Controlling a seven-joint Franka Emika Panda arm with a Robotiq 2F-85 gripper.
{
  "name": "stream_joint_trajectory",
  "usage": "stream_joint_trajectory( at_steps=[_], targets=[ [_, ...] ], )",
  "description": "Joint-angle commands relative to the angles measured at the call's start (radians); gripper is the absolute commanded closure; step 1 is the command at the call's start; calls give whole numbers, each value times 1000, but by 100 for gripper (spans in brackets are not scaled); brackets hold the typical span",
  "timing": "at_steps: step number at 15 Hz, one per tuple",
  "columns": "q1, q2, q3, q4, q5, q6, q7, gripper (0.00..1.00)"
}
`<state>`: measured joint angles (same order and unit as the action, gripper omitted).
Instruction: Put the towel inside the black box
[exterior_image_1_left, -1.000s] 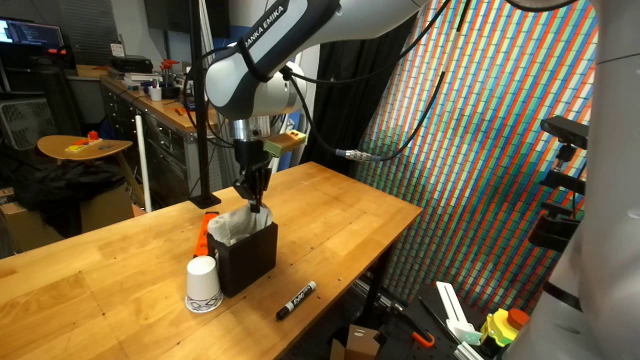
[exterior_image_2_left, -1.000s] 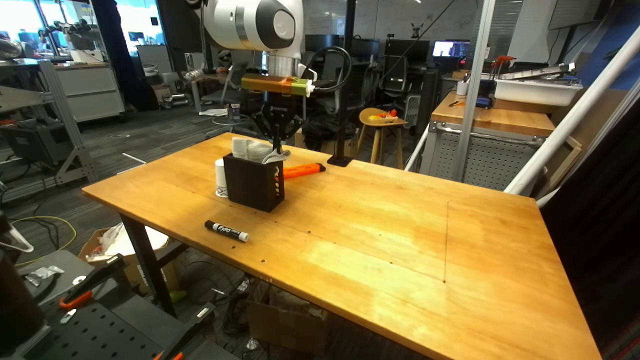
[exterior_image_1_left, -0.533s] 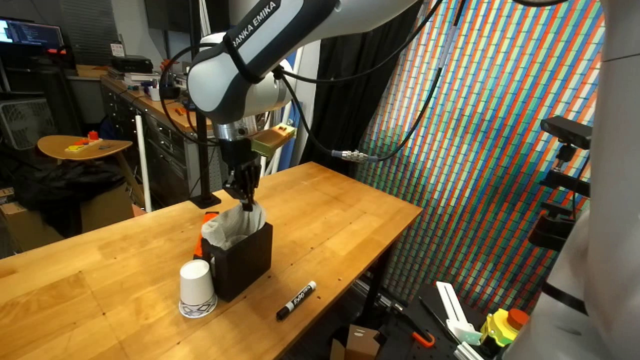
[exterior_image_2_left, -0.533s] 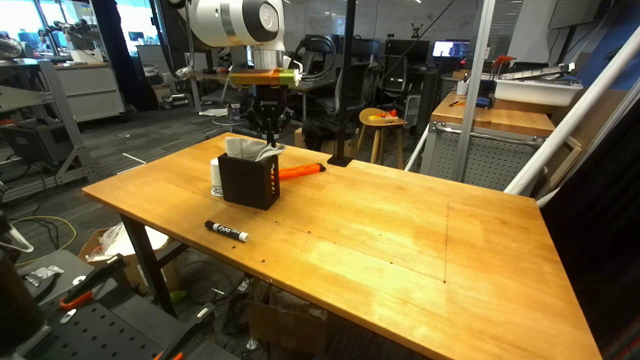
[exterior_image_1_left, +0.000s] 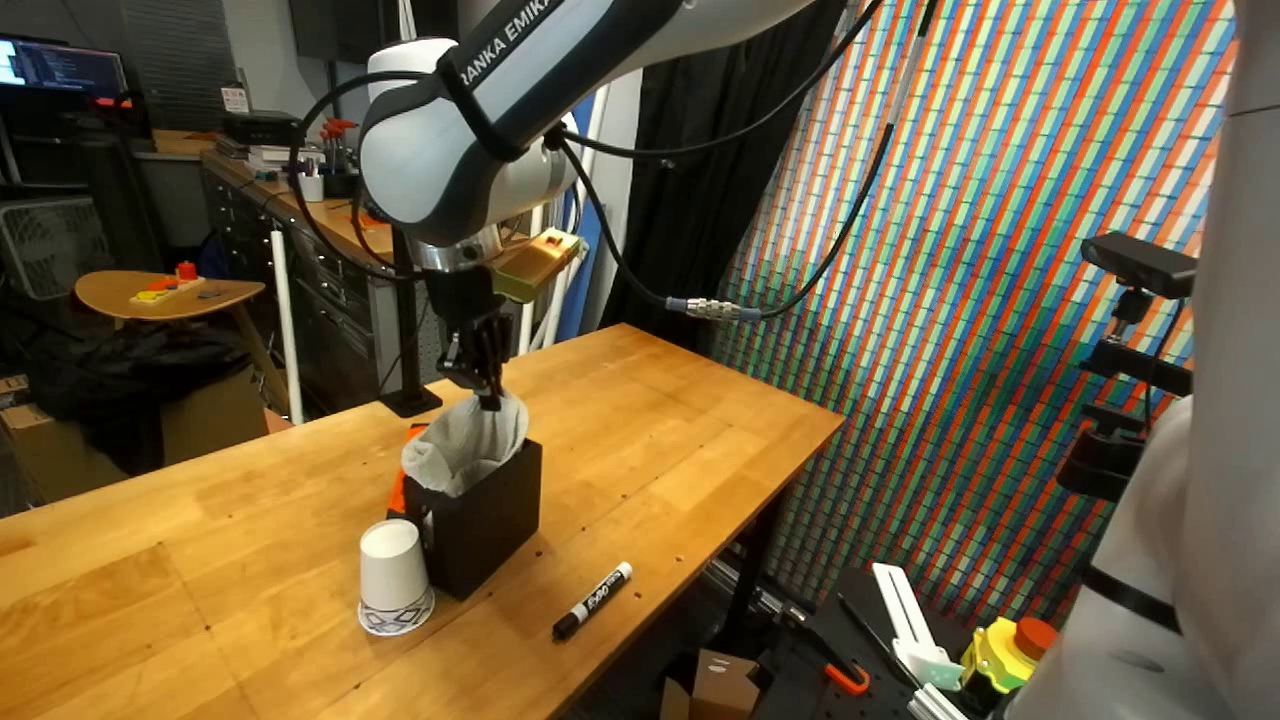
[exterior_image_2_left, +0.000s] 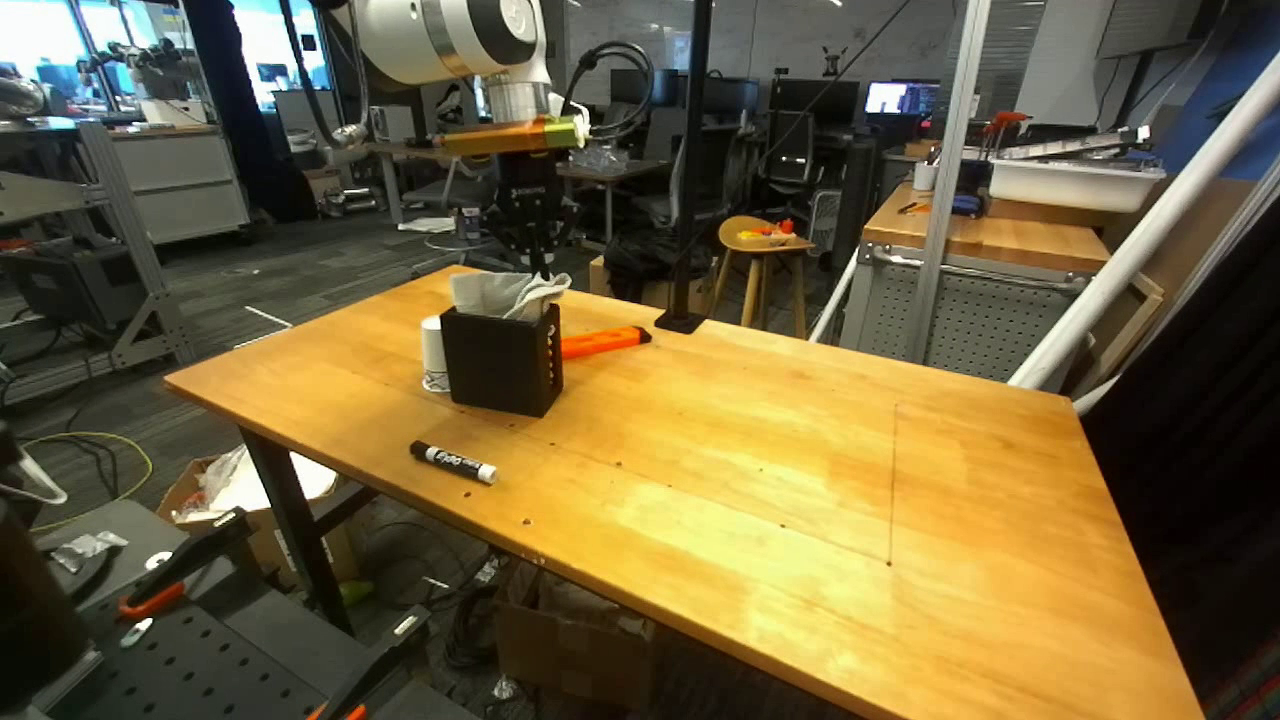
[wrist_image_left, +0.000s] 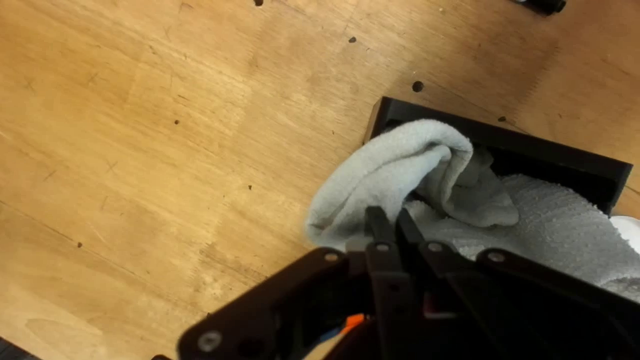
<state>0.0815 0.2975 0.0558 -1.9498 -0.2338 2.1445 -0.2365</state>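
The grey towel (exterior_image_1_left: 450, 455) is bunched in the top of the black box (exterior_image_1_left: 490, 530), its lower part inside and its upper folds standing above the rim. Towel (exterior_image_2_left: 490, 293) and box (exterior_image_2_left: 500, 362) also show in an exterior view, with the box upright on the table. My gripper (exterior_image_1_left: 490, 400) points down over one end of the box. In the wrist view its fingertips (wrist_image_left: 389, 217) are close together with a fold of the towel (wrist_image_left: 395, 160) pinched between them. That fold overhangs the end of the box rim (wrist_image_left: 530, 144). The box's inside is mostly hidden.
An upside-down white paper cup (exterior_image_1_left: 392, 570) stands against or very near the box. A black marker (exterior_image_1_left: 592, 602) lies near the table's front edge. An orange tool (exterior_image_2_left: 605, 342) lies behind the box. A black pole base (exterior_image_2_left: 680, 320) stands at the table's back edge.
My gripper has moved left in both exterior views, and box, towel and cup have shifted left with it. Over the last half second the gripper has risen slightly, pulling the held fold up.
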Motion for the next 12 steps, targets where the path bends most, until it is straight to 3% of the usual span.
stream_joint_trajectory(
  at_steps=[1, 12],
  targets=[
    [7, -20, 6, -23, -8, -24, 37, 96],
    [49, -5, 91, -32, 132, -94, 94, 96]
  ],
)
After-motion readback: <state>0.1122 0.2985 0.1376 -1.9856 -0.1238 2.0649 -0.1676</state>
